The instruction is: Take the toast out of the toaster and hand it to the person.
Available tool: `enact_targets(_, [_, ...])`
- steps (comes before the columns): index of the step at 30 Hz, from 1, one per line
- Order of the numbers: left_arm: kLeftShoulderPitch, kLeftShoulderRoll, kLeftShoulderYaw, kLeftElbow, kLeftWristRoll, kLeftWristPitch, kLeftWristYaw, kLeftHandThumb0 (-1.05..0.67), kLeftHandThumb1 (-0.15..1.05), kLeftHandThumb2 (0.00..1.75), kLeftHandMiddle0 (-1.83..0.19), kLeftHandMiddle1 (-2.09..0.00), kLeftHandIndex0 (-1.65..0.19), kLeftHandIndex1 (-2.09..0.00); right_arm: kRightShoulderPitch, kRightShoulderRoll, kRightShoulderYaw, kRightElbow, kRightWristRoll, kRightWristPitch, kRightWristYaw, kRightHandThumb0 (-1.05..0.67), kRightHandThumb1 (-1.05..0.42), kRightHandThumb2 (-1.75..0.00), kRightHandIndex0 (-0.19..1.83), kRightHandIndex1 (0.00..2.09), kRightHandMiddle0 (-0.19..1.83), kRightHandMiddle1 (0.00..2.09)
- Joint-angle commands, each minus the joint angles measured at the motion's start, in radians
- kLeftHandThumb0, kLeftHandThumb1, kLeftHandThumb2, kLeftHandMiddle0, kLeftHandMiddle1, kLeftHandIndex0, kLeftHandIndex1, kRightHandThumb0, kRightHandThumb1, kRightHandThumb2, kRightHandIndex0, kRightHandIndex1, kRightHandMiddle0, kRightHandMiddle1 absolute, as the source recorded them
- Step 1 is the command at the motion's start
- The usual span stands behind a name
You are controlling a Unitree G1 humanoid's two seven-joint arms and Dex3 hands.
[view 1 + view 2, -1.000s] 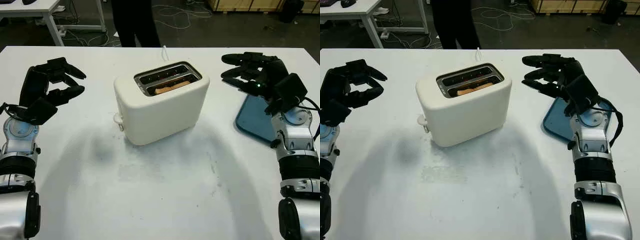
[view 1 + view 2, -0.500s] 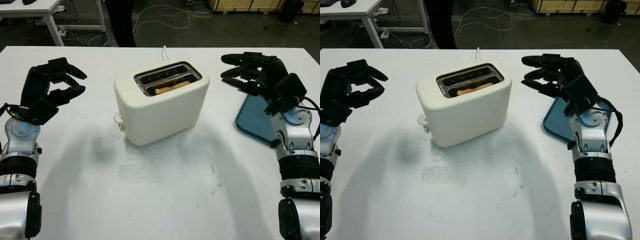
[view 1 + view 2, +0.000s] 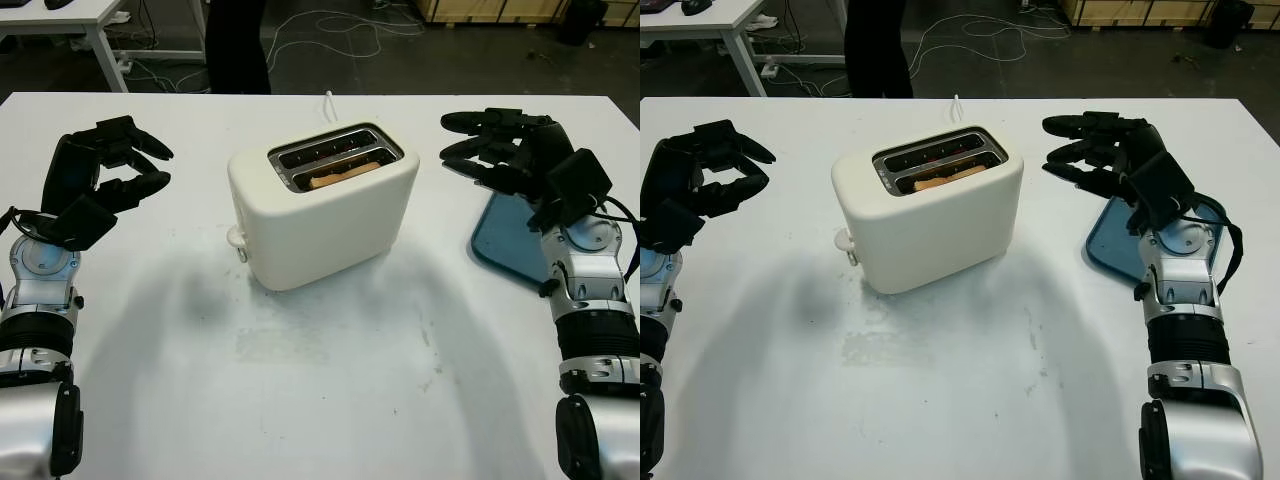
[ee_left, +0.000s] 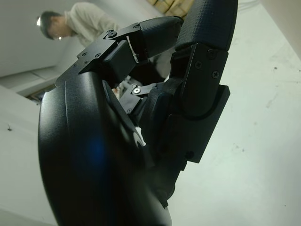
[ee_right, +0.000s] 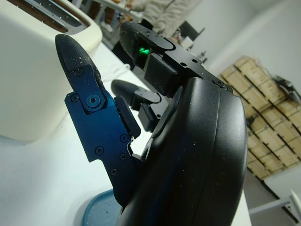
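Our empty, open right hand (image 3: 500, 150) is holding still beside the cream plastic toaster (image 3: 322, 203); brown toast slice (image 3: 343, 172) untouched; left hand (image 3: 105, 175) mostly closed, waiting near the table's left edge.

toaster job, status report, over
Left hand mostly closed, left of the cream two-slot toaster; right hand open, above the blue plate. Brown toast slice in the near slot, untouched. Path to slot unobstructed; person beyond the table.

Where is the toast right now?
In the left eye view, the toast sits in the nearer slot of the white toaster at the table's centre, between both hands.
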Motion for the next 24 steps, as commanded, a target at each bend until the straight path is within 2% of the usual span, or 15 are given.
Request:
enact_targets(1, [-0.010,-0.003,-0.002,0.004,0.002,-0.018,0.008,-1.05,0.92,0.24,-0.83,-1.19,-0.76,-1.04,-0.017,0.001,-0.007,0.004,0.008,-0.020,-0.003,-0.63,-0.66,0.00,0.71,0.85,1.03,0.04])
enact_targets(24, [-0.013,-0.003,-0.002,0.014,-0.001,-0.025,0.002,-1.05,0.92,0.24,-0.82,-1.20,-0.77,-1.05,-0.030,0.008,-0.016,0.057,0.015,-0.073,0.015,-0.65,-0.65,0.00,0.73,0.83,1.04,0.05])
